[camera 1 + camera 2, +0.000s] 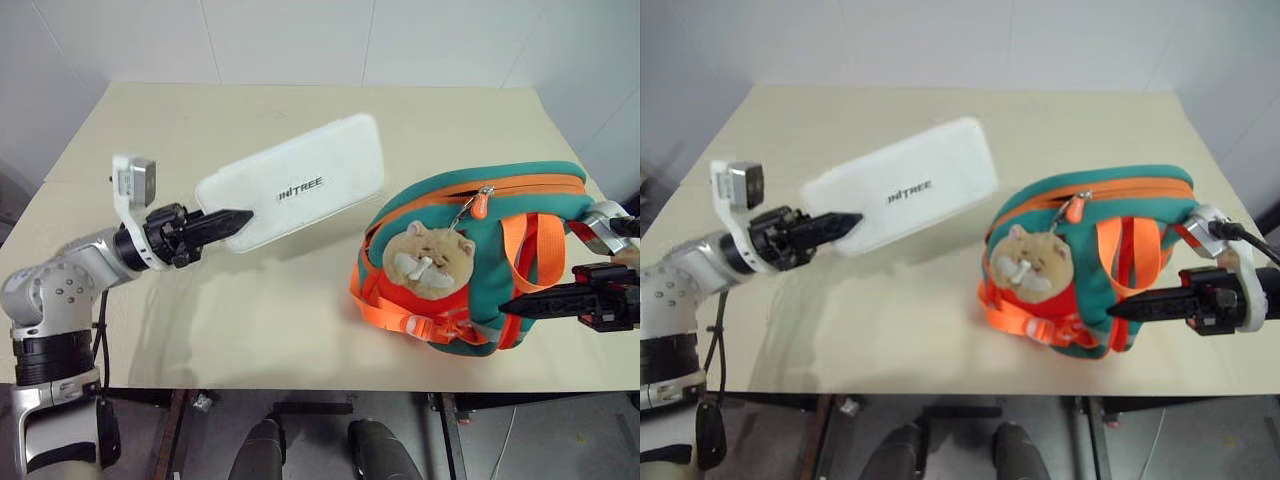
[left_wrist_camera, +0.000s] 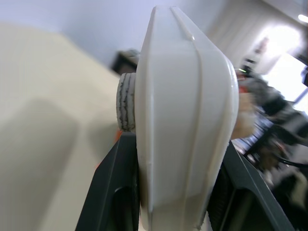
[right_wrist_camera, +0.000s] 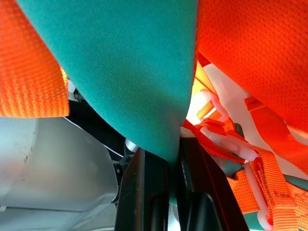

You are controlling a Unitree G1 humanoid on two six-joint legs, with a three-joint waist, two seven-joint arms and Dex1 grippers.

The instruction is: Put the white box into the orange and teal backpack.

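White plastic formed the white box point(image 1: 295, 185), which in the left eye view was carried clear of the beige table point(image 1: 250, 330) by the left gripper point(image 1: 225, 222), clamped on one short end; the long body projected toward the orange and teal backpack point(image 1: 470, 255), its far end close to it; the backpack stood on the table with its orange zipper point(image 1: 480, 205) along the top and a tan plush cat charm point(image 1: 430, 262) hanging on its front; whether the zipper was open could not be told.

Right eye view: the right gripper point(image 1: 1120, 308) was closed on the teal trim at the backpack's near side, beside the orange straps point(image 1: 1120, 255).

Left wrist view: the box point(image 2: 185, 120) appeared edge-on between the two black fingers point(image 2: 115, 192), which pressed its two broad faces; the shell looked stiff, smooth and probably light, so a hold at one end would likely allow some pivoting or slip; a grip nearer the middle would be judged steadier.

Right wrist view: the fingers point(image 3: 144, 192) pinched a fold of teal fabric point(image 3: 125, 67); the cloth was soft and would yield when pulled.
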